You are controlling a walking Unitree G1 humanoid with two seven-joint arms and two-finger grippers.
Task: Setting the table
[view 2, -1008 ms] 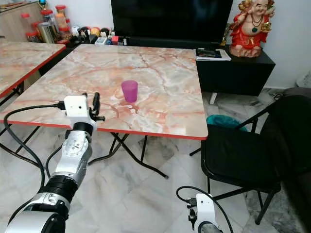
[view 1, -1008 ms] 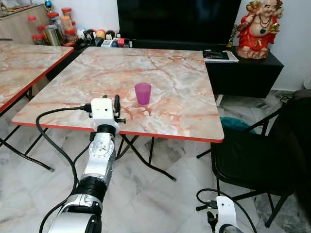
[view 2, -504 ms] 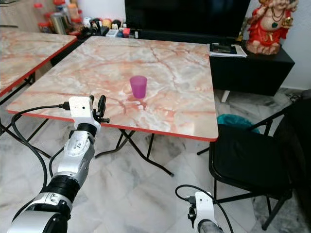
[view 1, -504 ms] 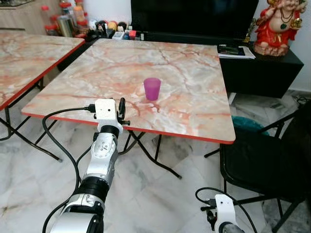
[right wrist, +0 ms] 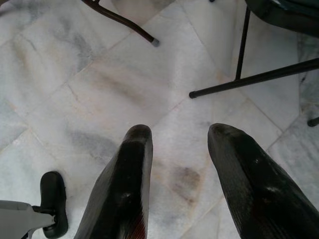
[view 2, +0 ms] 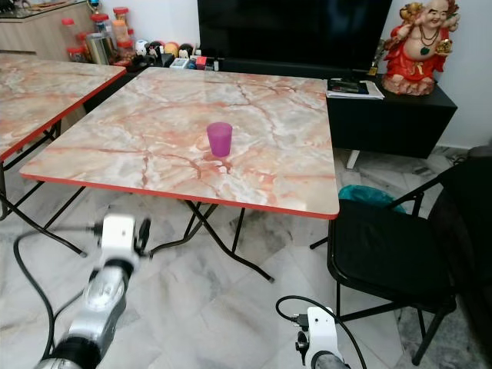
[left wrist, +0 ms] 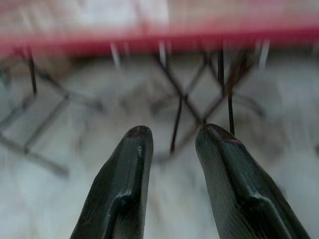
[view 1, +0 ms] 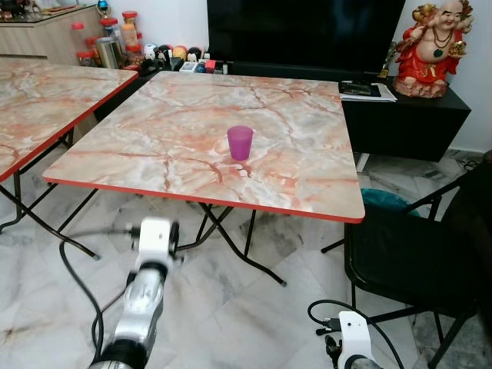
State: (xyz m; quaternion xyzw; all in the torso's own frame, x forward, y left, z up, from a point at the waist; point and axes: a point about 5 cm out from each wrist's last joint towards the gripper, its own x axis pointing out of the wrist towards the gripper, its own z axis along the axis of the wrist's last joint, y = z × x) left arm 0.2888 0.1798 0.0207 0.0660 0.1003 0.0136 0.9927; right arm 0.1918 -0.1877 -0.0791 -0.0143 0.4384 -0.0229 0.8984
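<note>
A purple plastic cup [view 1: 240,143] stands upright near the middle of the marble-topped table [view 1: 177,123] with a red edge. My left arm [view 1: 154,240] is low in front of the table, below its near edge and blurred with motion. In the left wrist view my left gripper [left wrist: 172,133] is open with nothing between its fingers [left wrist: 133,149], and it faces the table's red edge and black legs. My right arm [view 1: 350,340] hangs low beside the chair. My right gripper [right wrist: 180,133] is open and empty over the floor tiles.
A black folding chair [view 1: 415,254] stands right of the table. A second marble table [view 1: 38,100] is at the left. Behind are a black TV console [view 1: 407,115] with a red statue [view 1: 438,42] and jars [view 1: 108,38]. The crossed table legs [view 1: 231,238] stand on marble floor.
My left arm has dropped from the height of the table's near edge to well below it. The camera view has shifted. The cup has stayed in place.
</note>
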